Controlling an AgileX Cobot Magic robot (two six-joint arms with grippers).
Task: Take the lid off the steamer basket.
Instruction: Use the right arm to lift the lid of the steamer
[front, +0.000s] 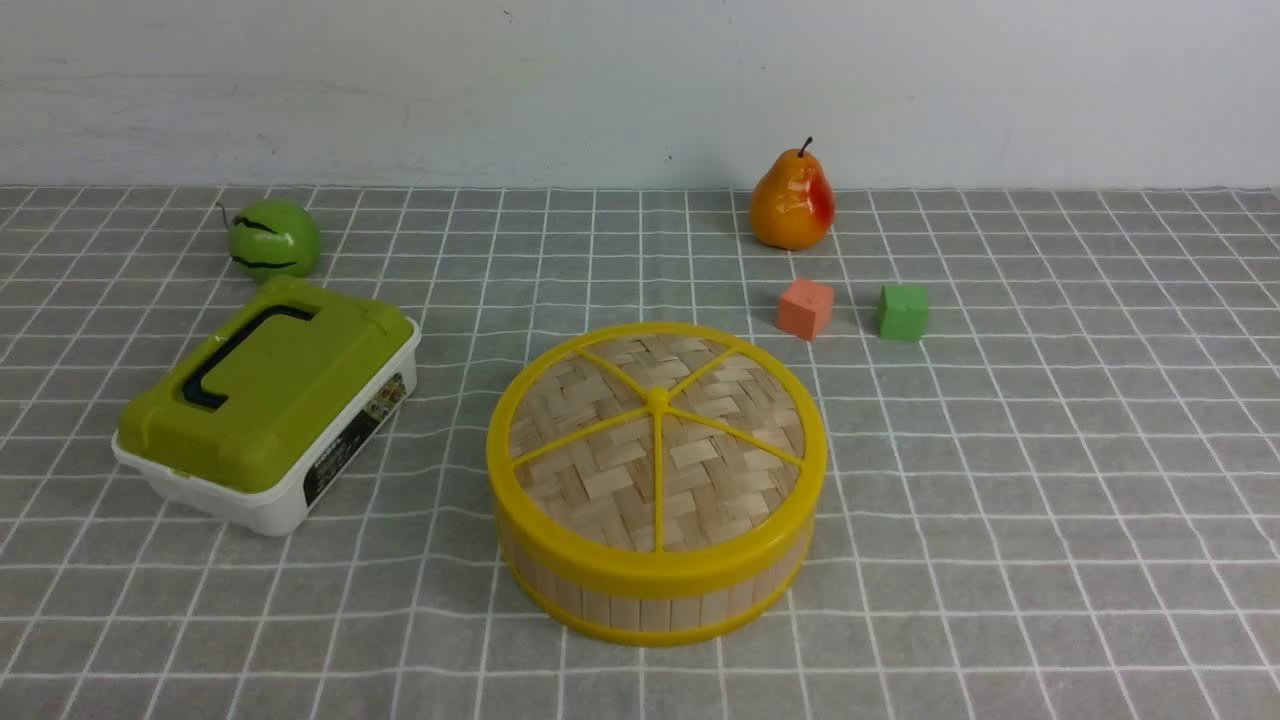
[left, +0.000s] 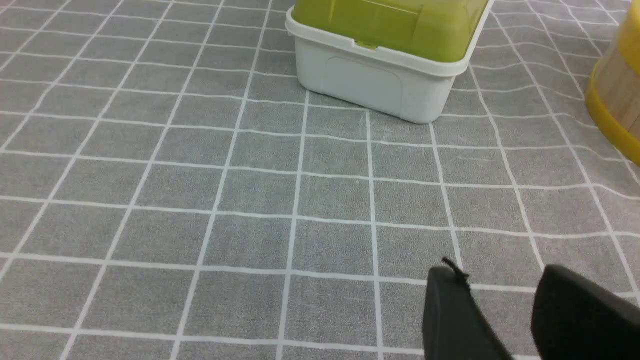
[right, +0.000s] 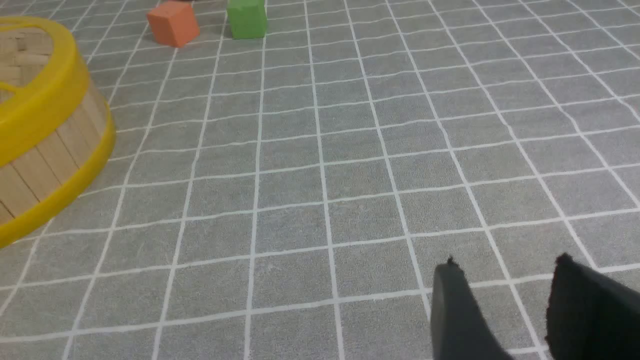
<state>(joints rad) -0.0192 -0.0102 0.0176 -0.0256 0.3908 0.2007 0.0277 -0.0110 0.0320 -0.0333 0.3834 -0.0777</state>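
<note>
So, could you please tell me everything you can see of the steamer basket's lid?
The lid is a flat round disc of pale woven bamboo strips, framed by a yellow plastic-looking rim, with five yellow spokes running from a small central hub. It sits flat on the steamer basket, covering its whole top, near the middle of the grey checked cloth. Nothing else touches it.
</note>
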